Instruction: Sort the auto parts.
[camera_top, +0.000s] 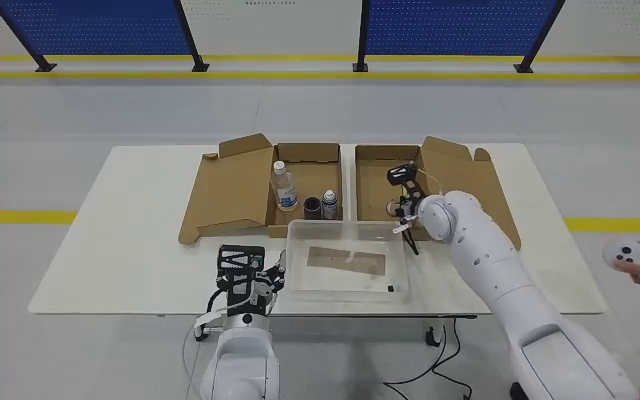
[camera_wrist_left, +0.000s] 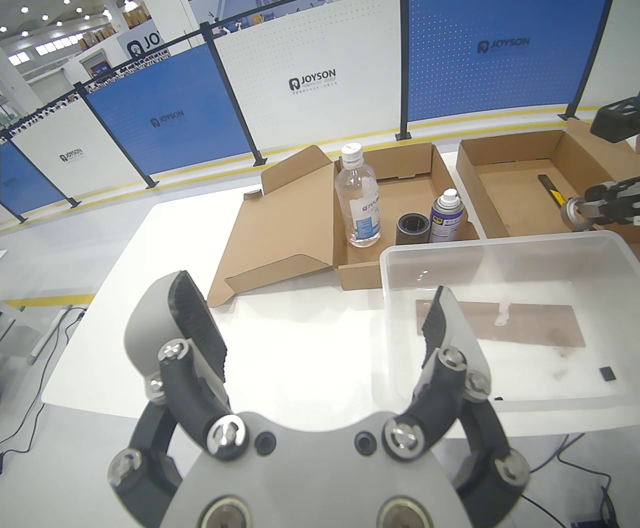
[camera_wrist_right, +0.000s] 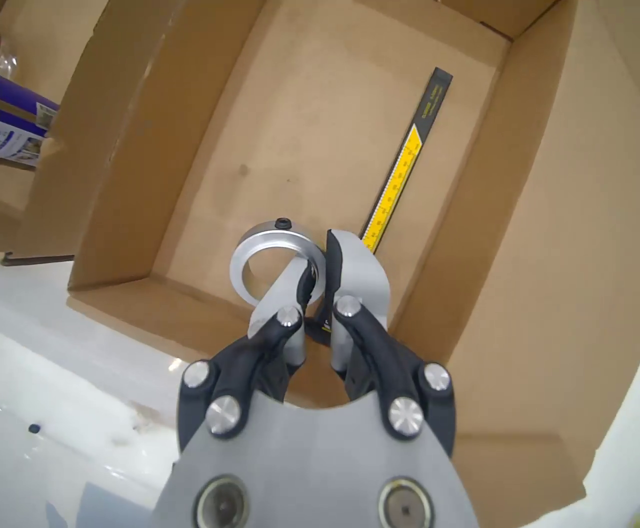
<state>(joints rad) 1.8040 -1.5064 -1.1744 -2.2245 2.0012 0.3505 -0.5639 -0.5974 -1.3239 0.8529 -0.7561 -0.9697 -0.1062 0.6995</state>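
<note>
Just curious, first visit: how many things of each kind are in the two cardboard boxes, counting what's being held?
Clear bottle: 1
Spray can: 1
Black cylinder: 1
Metal ring, held by the right gripper: 1
Ruler: 1
Total: 5

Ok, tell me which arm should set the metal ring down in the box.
Right. The right gripper has its fingers shut on the metal ring over the cardboard box holding the ruler. The left gripper, fingers open and empty, is by the clear tub.
</note>
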